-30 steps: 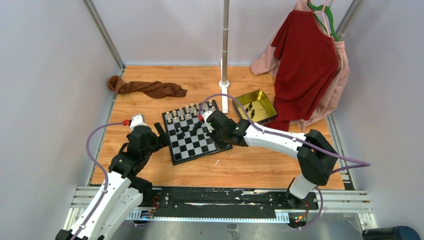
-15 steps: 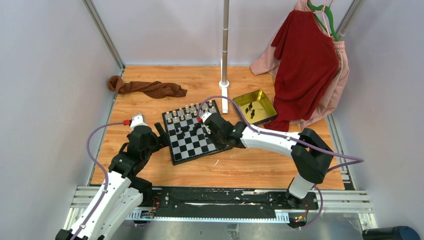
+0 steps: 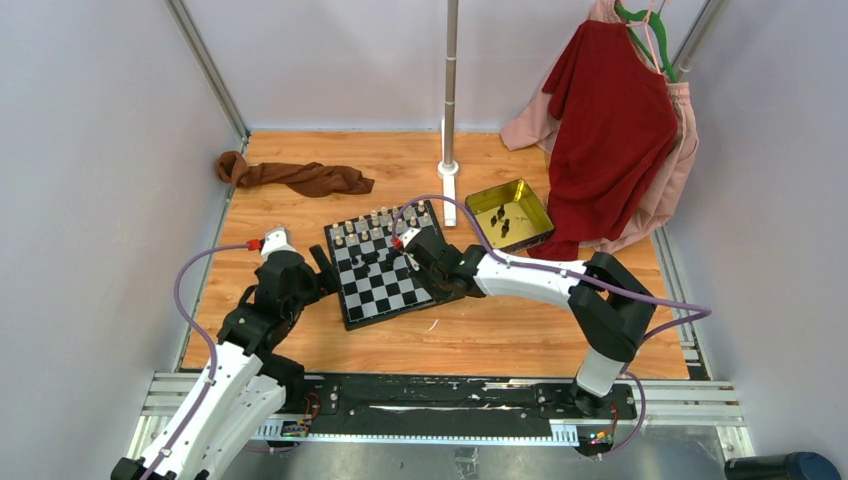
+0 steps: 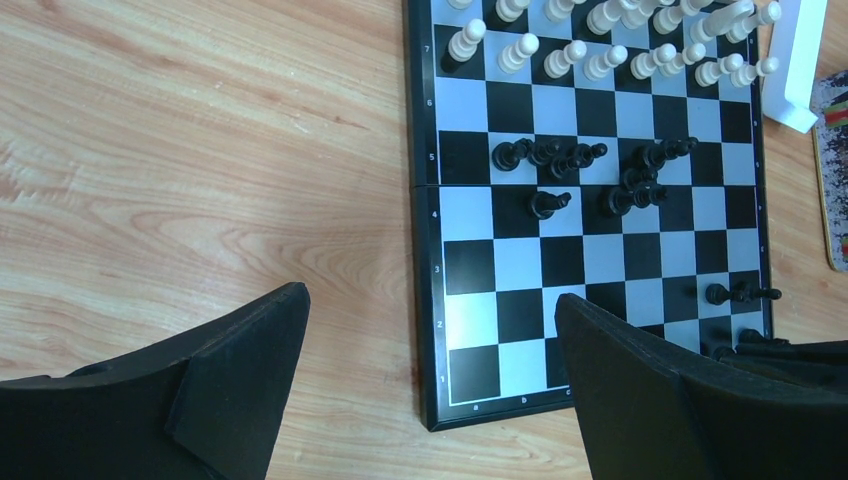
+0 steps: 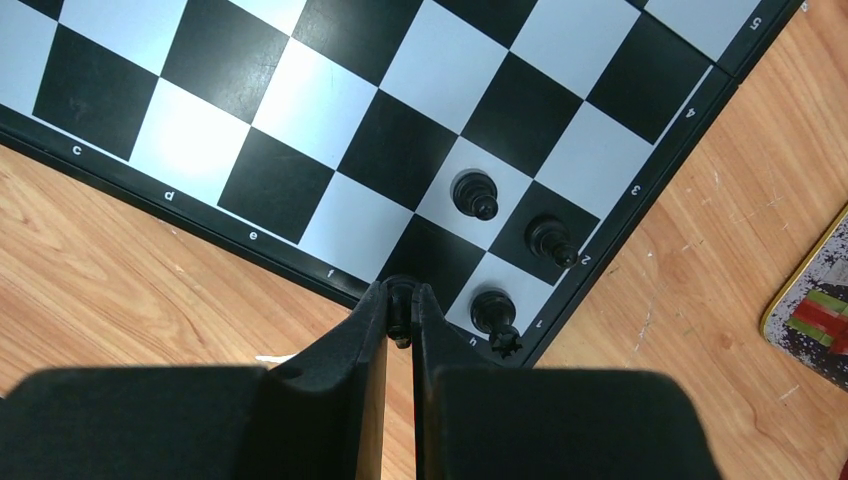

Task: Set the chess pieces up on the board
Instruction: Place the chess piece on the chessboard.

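Right gripper (image 5: 401, 303) is over the lower-right corner of the board (image 5: 300, 100), which sits mid-frame. Its jaws are clamped on a tiny black piece (image 5: 400, 320), beside three black pieces (image 5: 475, 192). Left gripper (image 4: 430, 308) hovers centre-left, jaws wide apart, over the counter (image 4: 200, 150).

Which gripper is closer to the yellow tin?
Right. The right gripper is over the board's corner on the tin's side; the left gripper is at the board's opposite edge, farther away.
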Controlling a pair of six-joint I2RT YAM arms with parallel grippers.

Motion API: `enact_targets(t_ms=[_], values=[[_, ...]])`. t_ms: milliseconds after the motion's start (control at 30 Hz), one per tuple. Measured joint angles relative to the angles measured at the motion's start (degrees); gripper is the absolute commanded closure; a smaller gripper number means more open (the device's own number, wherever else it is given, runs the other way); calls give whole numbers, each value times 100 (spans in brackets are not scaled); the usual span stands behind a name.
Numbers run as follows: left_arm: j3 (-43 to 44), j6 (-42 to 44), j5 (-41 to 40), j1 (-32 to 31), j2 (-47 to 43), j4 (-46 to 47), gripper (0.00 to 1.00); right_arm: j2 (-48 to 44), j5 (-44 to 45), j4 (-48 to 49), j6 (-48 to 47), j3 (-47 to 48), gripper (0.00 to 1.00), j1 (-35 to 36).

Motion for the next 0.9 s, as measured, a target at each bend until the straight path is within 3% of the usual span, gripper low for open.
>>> enact_targets(t_ms=[900], values=[[-31, 20, 17, -33, 109, 31, 0, 138, -79, 164, 0, 0, 100, -179]])
